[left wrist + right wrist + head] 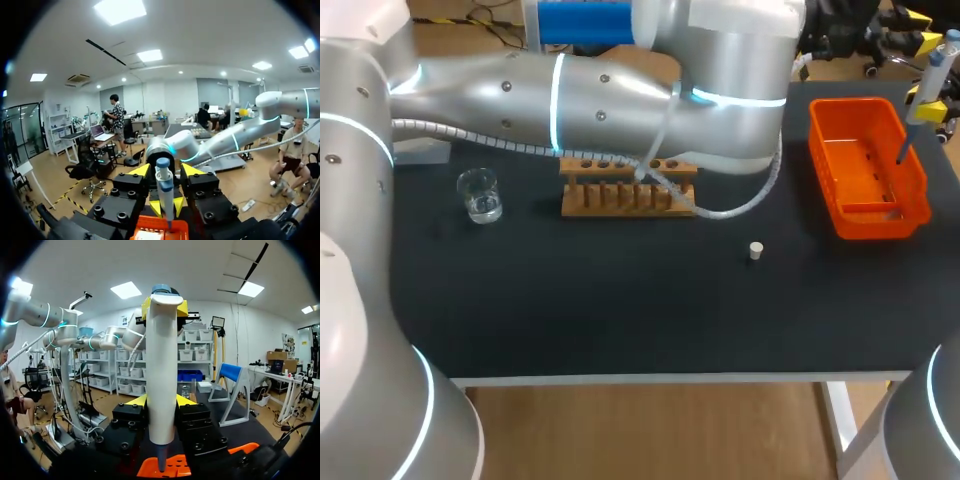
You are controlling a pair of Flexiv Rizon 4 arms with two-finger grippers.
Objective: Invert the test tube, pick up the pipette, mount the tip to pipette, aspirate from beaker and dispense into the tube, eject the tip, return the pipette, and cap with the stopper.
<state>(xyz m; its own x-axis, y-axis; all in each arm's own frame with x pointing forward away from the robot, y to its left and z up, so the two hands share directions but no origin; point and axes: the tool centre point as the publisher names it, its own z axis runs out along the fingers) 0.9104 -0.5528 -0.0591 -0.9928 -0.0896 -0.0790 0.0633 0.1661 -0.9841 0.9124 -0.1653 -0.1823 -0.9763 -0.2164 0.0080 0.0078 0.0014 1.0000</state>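
Head view. I take the orange bin [820,150] at the right end of the table [620,310] as my mark. The pipette [935,68] stands tilted over the bin's far right corner, with its thin lower end dipping inside the bin. My right gripper [928,103] grips its lower body. My left arm [620,90] stretches across toward the bin and ends by the pipette's head past the bin's back edge. Left of the bin and well apart is the rack [628,190]. Further left again, past the rack, is the beaker [480,195]. Near the bin's front left corner, not touching it, is the stopper [755,250].

Left wrist view. On my left gripper [166,171] the jaws are partly open. The pipette's blue-topped head shows in the gap with space on either side, so no grip. The bin is straight beneath. Lower on the pipette, the right gripper's yellow fingertips [155,207] press it from both sides.

Right wrist view. The pipette is upright between my right fingers, with both yellow pads against its white body: held. Its grey nose points down at the bin. The left gripper's yellow tips show behind the pipette's head, above the bin. From here I cannot tell if they touch it.
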